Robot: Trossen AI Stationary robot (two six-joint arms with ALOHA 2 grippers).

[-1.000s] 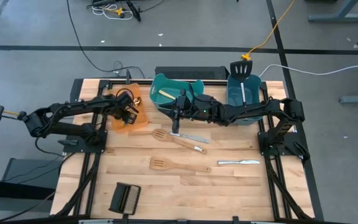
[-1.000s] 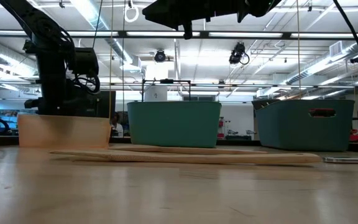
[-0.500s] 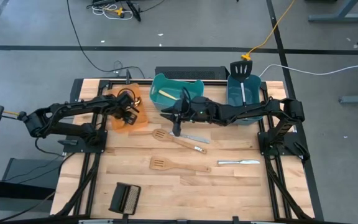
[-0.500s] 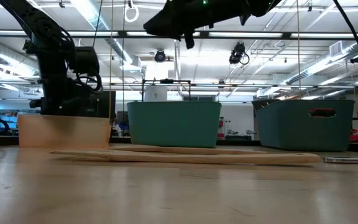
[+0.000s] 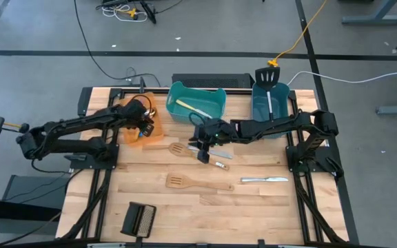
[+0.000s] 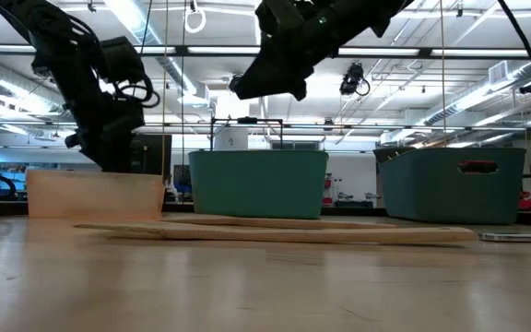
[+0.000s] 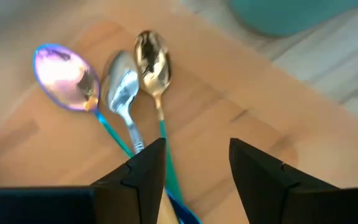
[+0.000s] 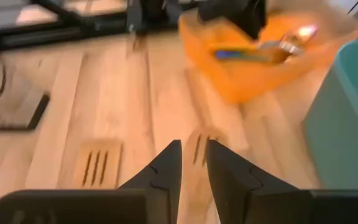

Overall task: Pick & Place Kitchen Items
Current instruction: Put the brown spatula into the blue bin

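Over orange bin [image 5: 138,129], left gripper [image 7: 194,163] spread, empty above spoons [image 7: 123,78]. Right gripper [image 5: 203,153] nearly pressed together, empty; you next lower onto wooden spatula [image 5: 188,151].

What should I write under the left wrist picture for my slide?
Open left gripper above three spoons lying in the orange bin.

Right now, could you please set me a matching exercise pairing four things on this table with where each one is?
Things:
1. black spatula
2. spoons
3. ribbed block
4. table knife

Places:
A. in the orange bin
B. on bare wood near the table's front left corner
C. flat on the wood near the right arm's base
D. standing in the right-hand teal bin

Pairs: 1-D, 2-A, 3-B, 4-C
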